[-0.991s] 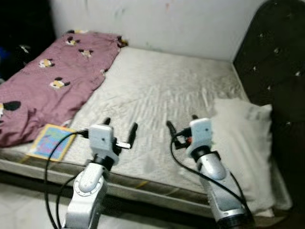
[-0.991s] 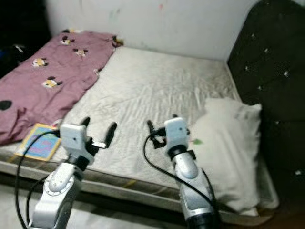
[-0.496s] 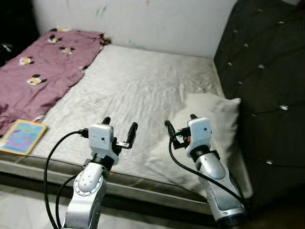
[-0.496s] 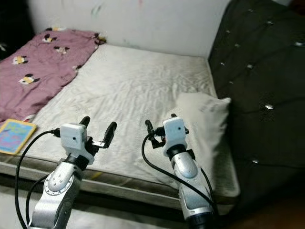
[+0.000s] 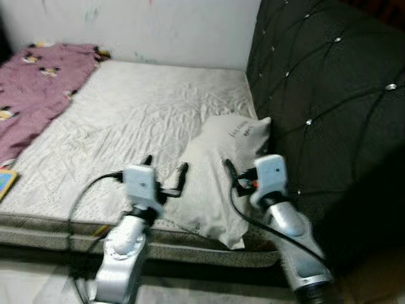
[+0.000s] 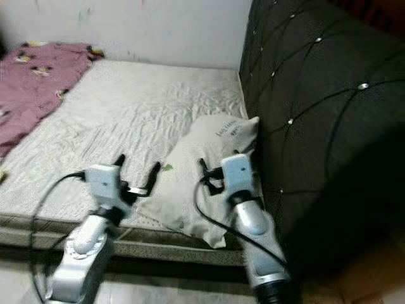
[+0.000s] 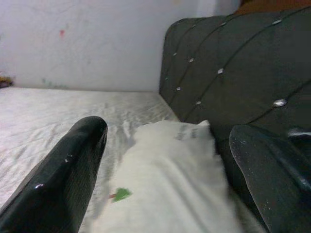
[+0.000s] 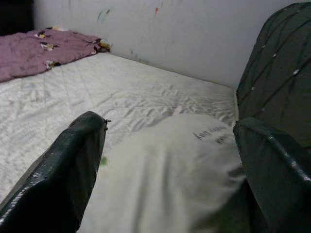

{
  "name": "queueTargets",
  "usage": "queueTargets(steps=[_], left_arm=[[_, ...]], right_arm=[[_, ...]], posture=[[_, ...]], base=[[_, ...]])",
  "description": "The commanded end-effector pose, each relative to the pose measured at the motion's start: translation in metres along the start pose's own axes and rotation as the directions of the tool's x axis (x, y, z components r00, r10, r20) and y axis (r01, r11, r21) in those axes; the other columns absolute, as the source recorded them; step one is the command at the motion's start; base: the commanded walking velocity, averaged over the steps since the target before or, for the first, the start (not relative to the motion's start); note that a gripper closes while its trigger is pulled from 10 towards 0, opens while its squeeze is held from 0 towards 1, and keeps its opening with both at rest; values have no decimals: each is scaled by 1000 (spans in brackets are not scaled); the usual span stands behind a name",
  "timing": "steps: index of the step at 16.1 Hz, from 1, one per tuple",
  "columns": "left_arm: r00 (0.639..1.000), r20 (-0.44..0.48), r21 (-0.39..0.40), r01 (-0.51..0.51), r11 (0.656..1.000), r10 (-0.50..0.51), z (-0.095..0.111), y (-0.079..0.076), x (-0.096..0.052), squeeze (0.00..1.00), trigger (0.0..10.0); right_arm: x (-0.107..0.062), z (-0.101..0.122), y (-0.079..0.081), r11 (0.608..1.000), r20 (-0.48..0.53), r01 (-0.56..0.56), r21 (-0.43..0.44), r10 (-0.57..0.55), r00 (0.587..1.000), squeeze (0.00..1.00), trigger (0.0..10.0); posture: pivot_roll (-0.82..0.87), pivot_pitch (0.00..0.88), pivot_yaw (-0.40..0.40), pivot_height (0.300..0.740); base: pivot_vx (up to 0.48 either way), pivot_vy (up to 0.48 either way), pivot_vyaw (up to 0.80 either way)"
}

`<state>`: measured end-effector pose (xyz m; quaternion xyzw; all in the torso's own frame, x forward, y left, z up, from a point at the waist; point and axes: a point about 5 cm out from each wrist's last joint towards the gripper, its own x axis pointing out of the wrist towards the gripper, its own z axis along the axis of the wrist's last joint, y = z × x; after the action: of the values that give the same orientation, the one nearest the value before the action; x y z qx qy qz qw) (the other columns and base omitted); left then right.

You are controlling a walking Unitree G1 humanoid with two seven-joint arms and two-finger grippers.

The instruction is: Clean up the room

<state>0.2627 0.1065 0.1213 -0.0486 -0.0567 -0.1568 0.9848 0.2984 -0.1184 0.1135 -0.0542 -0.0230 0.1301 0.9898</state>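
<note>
A white pillow (image 5: 218, 168) with small dark print and a green mark lies on the bare mattress (image 5: 126, 120), up against the dark tufted headboard (image 5: 316, 95). Both arms are raised side by side over the near edge of the bed. My left gripper (image 5: 166, 168) is open, just left of the pillow's near end, with nothing between its fingers. My right gripper (image 5: 243, 163) is open too and hovers over the pillow's right side. Both the left wrist view and the right wrist view look along the pillow (image 7: 165, 184) (image 8: 160, 170), which lies beyond the spread fingers.
A pink blanket (image 5: 31, 82) with cartoon prints is bunched at the far left of the mattress. The corner of a colourful book (image 5: 5, 180) peeks in at the left edge. A white wall (image 5: 158, 31) runs behind the bed. Pale floor (image 5: 38, 285) lies below the bed frame.
The camera has swung right: the blanket and book have slid to the left edge, and the pillow and headboard now fill the centre and right. Both grippers stay open in the same pose.
</note>
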Motion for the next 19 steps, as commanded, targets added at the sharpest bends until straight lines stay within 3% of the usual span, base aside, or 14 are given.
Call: queueTargets(steps=[1,5,9,19], left_arm=[[1000,12,14,0,1000,0,3,4,0,0,10000],[1000,25,16,4,1000,-5,4,4,0,0,10000],[1000,21,18,9,1000,-9,2,3,-1,0,10000],[999,33,18,18,1000,-19,4,3,1,0,10000]], right_arm=[[1,1,5,1000,4,-17,11,17,1000,0,10000],[2,0,5,1000,1,-20,10,20,1000,0,10000],[3,0,5,1000,2,-20,7,20,1000,0,10000],[5,2,7,999,16,-34,-20,35,999,0,10000]], posture=[[-80,0,-46,740],[-78,0,-49,740],[-79,0,-50,740],[-81,0,-49,740]], base=[[0,0,0],[0,0,-523],[0,0,0],[376,0,0]])
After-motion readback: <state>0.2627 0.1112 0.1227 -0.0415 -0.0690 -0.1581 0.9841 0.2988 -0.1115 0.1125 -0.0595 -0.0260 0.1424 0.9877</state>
